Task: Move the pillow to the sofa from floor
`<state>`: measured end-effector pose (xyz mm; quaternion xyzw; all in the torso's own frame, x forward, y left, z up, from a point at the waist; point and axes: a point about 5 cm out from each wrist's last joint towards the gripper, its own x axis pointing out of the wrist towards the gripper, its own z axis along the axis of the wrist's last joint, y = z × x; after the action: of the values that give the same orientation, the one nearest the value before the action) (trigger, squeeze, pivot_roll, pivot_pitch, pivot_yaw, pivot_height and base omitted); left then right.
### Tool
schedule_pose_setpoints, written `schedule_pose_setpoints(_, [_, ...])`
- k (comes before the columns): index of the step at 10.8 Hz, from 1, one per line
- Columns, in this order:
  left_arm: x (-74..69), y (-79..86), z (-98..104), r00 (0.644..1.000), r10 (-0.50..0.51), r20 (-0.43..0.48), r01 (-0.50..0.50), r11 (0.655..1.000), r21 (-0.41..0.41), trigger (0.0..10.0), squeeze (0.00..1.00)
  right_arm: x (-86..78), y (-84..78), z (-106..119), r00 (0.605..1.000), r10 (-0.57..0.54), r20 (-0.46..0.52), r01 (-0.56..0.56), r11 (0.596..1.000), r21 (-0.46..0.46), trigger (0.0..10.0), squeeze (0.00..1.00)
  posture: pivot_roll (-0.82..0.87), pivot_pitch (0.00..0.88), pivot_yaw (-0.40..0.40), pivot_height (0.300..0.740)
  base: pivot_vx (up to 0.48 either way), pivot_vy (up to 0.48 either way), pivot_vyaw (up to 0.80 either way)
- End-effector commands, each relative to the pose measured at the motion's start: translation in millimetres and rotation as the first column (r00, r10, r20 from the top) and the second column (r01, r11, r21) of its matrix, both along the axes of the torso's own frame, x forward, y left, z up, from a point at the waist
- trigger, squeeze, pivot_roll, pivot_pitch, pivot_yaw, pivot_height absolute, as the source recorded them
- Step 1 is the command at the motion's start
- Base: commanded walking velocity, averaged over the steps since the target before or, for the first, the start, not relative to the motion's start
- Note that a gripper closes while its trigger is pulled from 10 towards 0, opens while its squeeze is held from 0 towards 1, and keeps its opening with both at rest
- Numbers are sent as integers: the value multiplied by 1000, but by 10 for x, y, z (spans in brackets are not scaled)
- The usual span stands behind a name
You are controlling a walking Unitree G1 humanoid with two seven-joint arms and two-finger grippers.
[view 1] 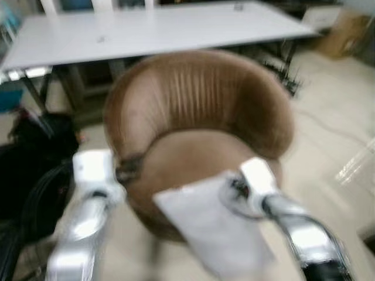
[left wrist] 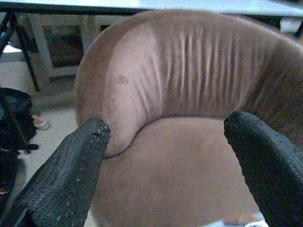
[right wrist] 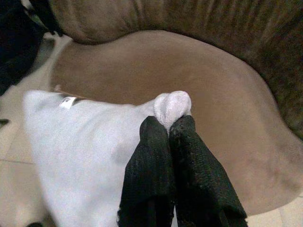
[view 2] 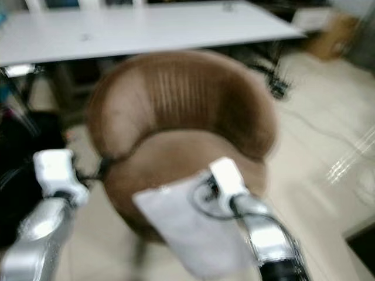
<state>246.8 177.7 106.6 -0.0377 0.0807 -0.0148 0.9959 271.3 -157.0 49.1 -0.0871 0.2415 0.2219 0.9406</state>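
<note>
A pale grey pillow hangs off the front edge of a round brown tub chair, most of it still below the seat. My right gripper is shut on a bunched corner of the pillow, just above the chair's seat. My left gripper is open, its two black fingers spread wide and pointing at the chair's seat and ribbed backrest, with nothing between them. The head views are blurred.
A long white table stands right behind the chair. Black bags and cables lie on the floor at the left. A cardboard box sits at the far right. Pale tiled floor opens to the right.
</note>
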Motion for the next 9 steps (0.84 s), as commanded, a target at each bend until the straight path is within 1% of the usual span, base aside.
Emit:
schedule_pose_setpoints(1, [-20, 101, -8, 999, 30, -13, -30, 999, 14, 10000, 0, 88, 114, 167, 997, 25, 72, -27, 999, 34, 10000, 0, -24, 0, -29, 740, 461, 0, 0])
schedule_pose_setpoints(5, [-8, 88, -1, 1000, 26, -3, -26, 1000, 16, 10000, 0, 103, 128, 135, 997, 38, 61, -40, 999, 26, 10000, 0, -19, 0, -30, 740, 461, 0, 0])
schedule_pose_setpoints(6, [-1, 61, 17, 1000, 0, 17, 0, 999, 40, 10000, 0, 101, 131, 122, 997, 42, 57, -44, 999, 23, 10000, 0, -17, 0, -31, 740, 461, 0, 0])
schedule_pose_setpoints(7, [0, 49, 17, 1000, -9, 19, 8, 999, 39, 10000, 0, 101, 133, 115, 998, 43, 55, -44, 999, 22, 10000, 0, -17, 0, -30, 740, 0, 0, 0])
schedule_pose_setpoints(9, [10, 63, -22, 1000, 22, 7, -22, 998, 60, 10000, 0, 89, 130, 83, 998, 49, 47, -50, 999, 16, 10000, 0, -19, 0, -31, 740, 0, 0, 0])
